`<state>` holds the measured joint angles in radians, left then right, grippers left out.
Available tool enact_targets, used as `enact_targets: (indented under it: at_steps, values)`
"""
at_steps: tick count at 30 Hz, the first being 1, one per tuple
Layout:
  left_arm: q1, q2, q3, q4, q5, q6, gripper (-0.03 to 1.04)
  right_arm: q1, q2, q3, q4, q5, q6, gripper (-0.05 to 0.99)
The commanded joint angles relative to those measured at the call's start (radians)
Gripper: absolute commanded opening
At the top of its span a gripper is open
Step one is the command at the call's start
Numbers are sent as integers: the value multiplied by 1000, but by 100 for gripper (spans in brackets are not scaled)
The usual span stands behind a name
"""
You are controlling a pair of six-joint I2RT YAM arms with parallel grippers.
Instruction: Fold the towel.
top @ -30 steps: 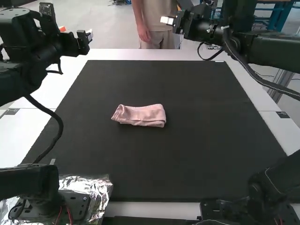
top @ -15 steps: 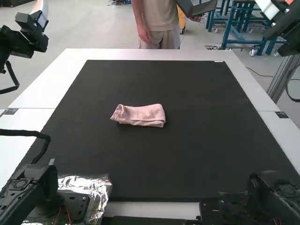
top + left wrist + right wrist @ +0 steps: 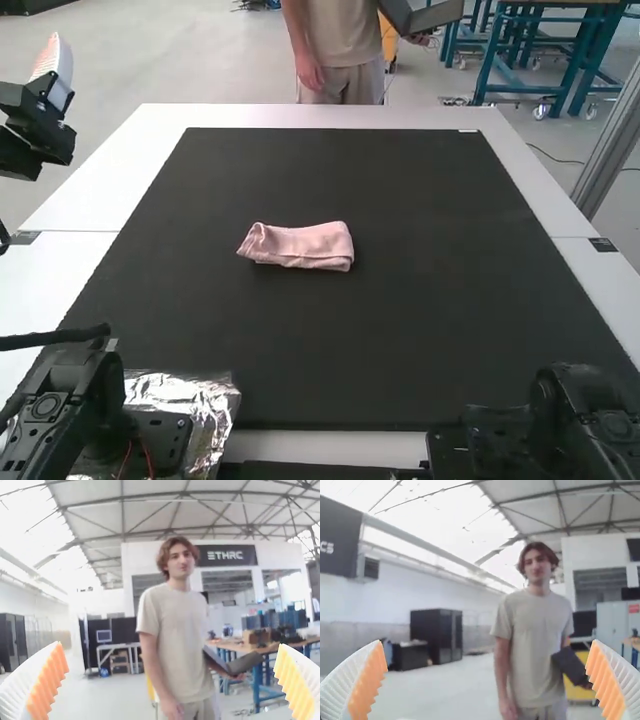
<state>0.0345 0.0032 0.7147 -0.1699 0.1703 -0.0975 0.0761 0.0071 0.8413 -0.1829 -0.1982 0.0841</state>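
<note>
The pink towel (image 3: 297, 246) lies folded into a small, narrow bundle near the middle of the black mat, its left end slightly loose. My left gripper (image 3: 54, 62) is raised at the high view's upper left edge, well away from the towel. In the left wrist view the left gripper (image 3: 171, 680) is open, with a wide gap between its ribbed orange pads. The right gripper (image 3: 487, 680) in the right wrist view likewise stands open, holding nothing.
A black mat (image 3: 330, 340) covers most of the white table (image 3: 60, 270). Crumpled foil (image 3: 185, 392) lies by the left arm's base, at the near edge. The right arm's base (image 3: 570, 425) stands at the near right.
Both arms have drawn outward and away from the table; the left gripper moved further left, and the right arm's upper part left the high view. The towel has kept its place.
</note>
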Motion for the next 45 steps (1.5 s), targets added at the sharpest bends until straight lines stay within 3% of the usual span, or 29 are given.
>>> enact_targets:
  at_steps: [1, 2, 4, 5, 6, 7, 8, 9, 10, 13, 14, 15, 16, 18, 19, 20, 23, 24, 25, 45]
  values:
    - [7, -3, -110, 10, 26, 53, 97, -7, -6, -139, 26, 217, -99, 91]
    - [5, -3, -147, 18, 26, 70, 97, -7, -6, -202, 76, 255, -113, 91]
    - [1, -3, -241, 79, 49, 78, 97, -7, -6, -331, 215, 261, -181, 91]
    - [-2, -3, -296, 125, 84, 79, 97, -7, -6, -395, 270, 264, -198, 91]
    - [-4, -3, -348, 175, 87, 79, 97, -7, -6, -462, 353, 266, -191, 91]
    - [-4, -3, -400, 225, 71, 81, 97, -7, -6, -530, 447, 279, -182, 91]
    - [-1, -2, -449, 290, 6, 81, 97, -7, -7, -593, 545, 318, -182, 91]
    - [2, -3, -503, 357, -66, 82, 97, -7, -6, -645, 616, 319, -187, 91]
    - [1, -3, -552, 418, -87, 82, 97, -9, -6, -686, 648, 312, -190, 91]
    - [-2, -3, -649, 434, -112, 84, 97, -7, -6, -778, 639, 315, -191, 91]
    - [-2, -3, -675, 405, -150, 90, 97, -9, -6, -808, 640, 316, -190, 91]
    - [-2, -3, -695, 391, -172, 128, 97, -7, -6, -838, 643, 318, -190, 91]
    - [-2, -3, -712, 386, -193, 136, 97, -7, -6, -844, 594, 316, -191, 91]
    - [-4, -3, -715, 296, -245, 124, 97, -9, -6, -841, 433, 316, -199, 91]
    - [-2, -3, -713, 250, -245, 104, 97, -10, -7, -841, 395, 316, -199, 91]
    - [-2, -3, -715, 221, -247, 51, 97, -13, -7, -841, 341, 318, -201, 91]
    - [1, -3, -715, 184, -247, -48, 97, -16, -7, -843, 203, 316, -244, 91]
    - [1, -3, -715, 170, -245, -105, 97, -13, -7, -843, 201, 304, -264, 91]
    - [-1, -3, -715, 168, -245, -117, 97, -9, -7, -844, 201, 299, -264, 91]
    - [4, -3, -715, 168, -245, -123, 97, -9, -7, -843, 203, 299, -265, 91]
